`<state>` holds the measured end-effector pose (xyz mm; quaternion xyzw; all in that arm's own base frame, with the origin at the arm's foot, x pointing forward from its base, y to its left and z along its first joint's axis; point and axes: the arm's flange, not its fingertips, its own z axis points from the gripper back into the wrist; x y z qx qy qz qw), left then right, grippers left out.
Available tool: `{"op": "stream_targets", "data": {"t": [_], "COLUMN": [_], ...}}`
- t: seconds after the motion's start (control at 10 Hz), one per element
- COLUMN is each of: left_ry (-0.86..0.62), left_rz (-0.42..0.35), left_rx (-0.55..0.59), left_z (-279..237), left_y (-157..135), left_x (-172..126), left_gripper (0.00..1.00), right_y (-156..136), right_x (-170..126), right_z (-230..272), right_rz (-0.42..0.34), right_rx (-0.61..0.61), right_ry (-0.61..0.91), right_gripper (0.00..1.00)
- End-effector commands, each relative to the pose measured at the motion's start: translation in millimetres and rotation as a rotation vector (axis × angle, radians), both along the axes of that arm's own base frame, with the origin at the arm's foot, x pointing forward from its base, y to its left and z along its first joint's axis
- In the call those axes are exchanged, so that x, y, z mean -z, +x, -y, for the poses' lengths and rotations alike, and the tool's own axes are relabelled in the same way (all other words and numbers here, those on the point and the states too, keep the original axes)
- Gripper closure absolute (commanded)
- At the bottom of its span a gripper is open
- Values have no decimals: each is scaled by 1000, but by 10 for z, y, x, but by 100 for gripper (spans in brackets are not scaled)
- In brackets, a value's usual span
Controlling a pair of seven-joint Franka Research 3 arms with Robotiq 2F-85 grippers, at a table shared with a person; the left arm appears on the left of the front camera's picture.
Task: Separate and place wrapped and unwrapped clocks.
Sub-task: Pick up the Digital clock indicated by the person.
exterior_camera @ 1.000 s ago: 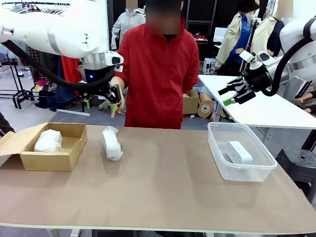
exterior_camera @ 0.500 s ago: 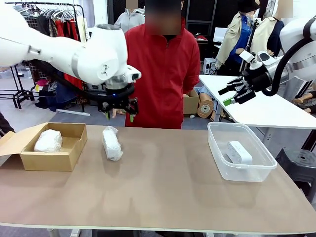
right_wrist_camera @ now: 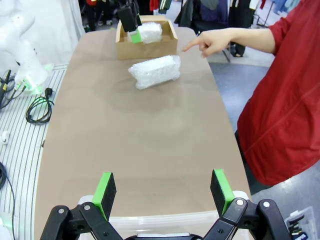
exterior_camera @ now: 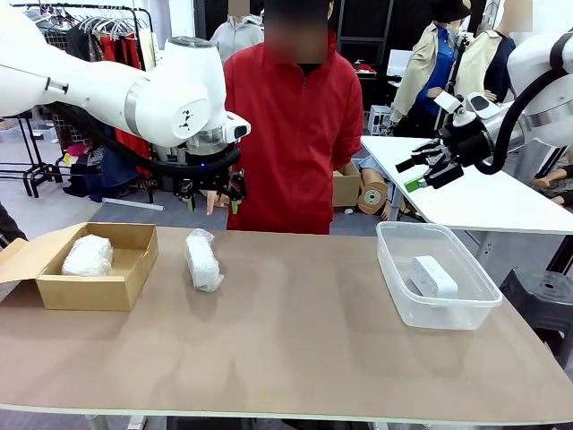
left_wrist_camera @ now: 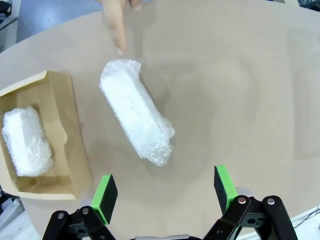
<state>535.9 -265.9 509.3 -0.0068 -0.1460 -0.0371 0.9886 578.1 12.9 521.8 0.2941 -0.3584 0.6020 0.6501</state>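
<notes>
1. Surface: a flat brown rectangular table [exterior_camera: 295, 340] with rounded corners and a matt top. The floor beyond it is grey.
2. Room: a second, white table [exterior_camera: 483, 193] stands behind on the right; a rack of hanging garments [exterior_camera: 107, 45] stands behind on the left. A person in a red jacket [exterior_camera: 291, 134] stands at the far edge of the brown table.
3. An open brown cardboard box [exterior_camera: 112, 282] sits at the table's left end. One white oblong bundle in crinkly clear bubble wrap [exterior_camera: 87, 255] lies inside it.
4. A second bubble-wrapped white oblong bundle [exterior_camera: 203, 261] lies on the bare table top, just to the right of the box and apart from it.
5. A clear plastic rectangular tub [exterior_camera: 394, 269] sits at the table's right end. A bare smooth white rectangular block [exterior_camera: 433, 276] lies inside it.
6. The left gripper [exterior_camera: 211, 199] hangs above the far table edge, over and clear of the second bundle. In the left wrist view its green pads [left_wrist_camera: 104, 195] stand wide apart with nothing between them; the bundle lies ahead of them, tilted.
7. The person's hand [right_wrist_camera: 209, 44] points a finger toward that bundle; the fingertip ends just beside its far end.
8. The right gripper [exterior_camera: 428, 166] is raised above the tub, well apart from the block; its jaws are spread and empty.
</notes>
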Motion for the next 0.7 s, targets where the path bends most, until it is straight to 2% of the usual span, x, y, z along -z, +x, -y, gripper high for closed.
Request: {"op": "stream_targets", "data": {"t": [0.0,0.3,0.4,0.6], "left_ry": [4,0,-8,-37], "left_rz": [-5,0,-42,-80], "left_rx": [0,1,-24,-118], "left_z": [-19,8,88,200], "left_y": [-32,-3,26,47], "left_x": [11,1,64,109], "left_gripper": [0,0,0,0], "right_y": [-8,-8,-8,-8], "right_x": [-23,-23,-23,-23], "right_z": [-3,-3,-3,-3], "right_rz": [16,16,16,16], "right_rx": [-2,-2,-2,-2], "right_ry": [2,2,2,2], "right_gripper": [0,0,0,0]}}
